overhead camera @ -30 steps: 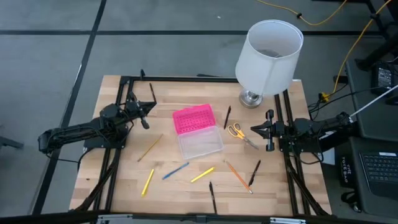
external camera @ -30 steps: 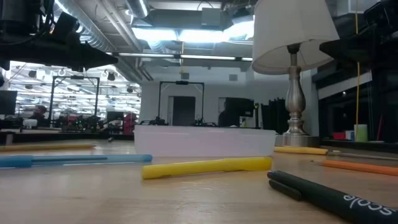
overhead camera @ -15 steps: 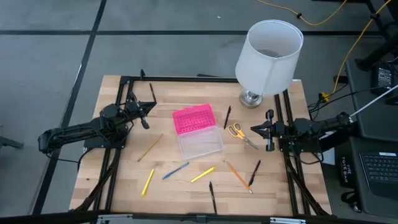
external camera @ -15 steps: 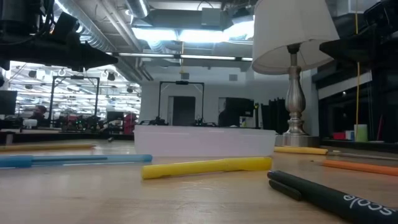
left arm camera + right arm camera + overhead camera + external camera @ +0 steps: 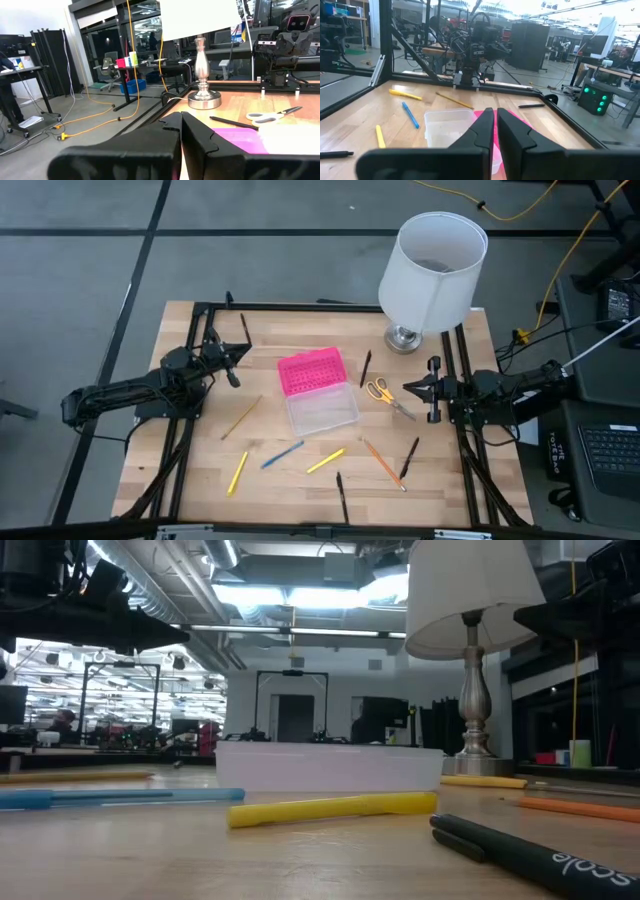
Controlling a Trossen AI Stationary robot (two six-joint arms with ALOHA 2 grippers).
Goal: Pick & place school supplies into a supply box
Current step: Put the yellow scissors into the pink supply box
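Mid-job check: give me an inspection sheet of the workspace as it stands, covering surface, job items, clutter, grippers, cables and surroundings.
Surface: wooden table inside a black frame.
Job's things: supply box at centre, open, pink lid lying back, clear base looks empty. Scissors right of it. Tan pencil, blue pen, two yellow pens, orange pencil and black pens loose on the table.
Clutter: white lamp at the far right corner.
Grippers: left gripper shut, empty, at the left edge; right gripper nearly shut, empty, beside the scissors.
Cables: yellow cable on the floor, off the table.
Surroundings: workshop desks and racks; laptop and black equipment close by the table's right side.
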